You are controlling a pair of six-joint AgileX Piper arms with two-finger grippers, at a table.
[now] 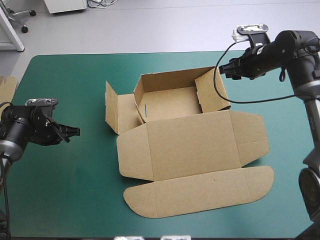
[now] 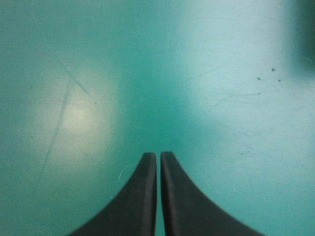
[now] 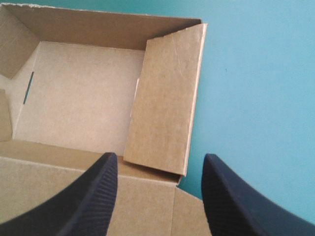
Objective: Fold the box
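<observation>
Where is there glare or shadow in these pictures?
Left wrist view: a pale glare patch on the teal-green cover, ahead of the left gripper. Right wrist view: inside the box, the wall ahead is darker than the floor. High view: no strong glare.

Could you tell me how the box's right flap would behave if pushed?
The flap is stiff-looking board leaning inward, so it would probably hinge at its crease. The box looks light and may slide on the teal-green cover.

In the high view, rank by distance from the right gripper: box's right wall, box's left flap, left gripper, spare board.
1. right wall, at the right gripper
2. left flap, box's left
3. left gripper, beyond box
4. spare board, table's left edge
</observation>
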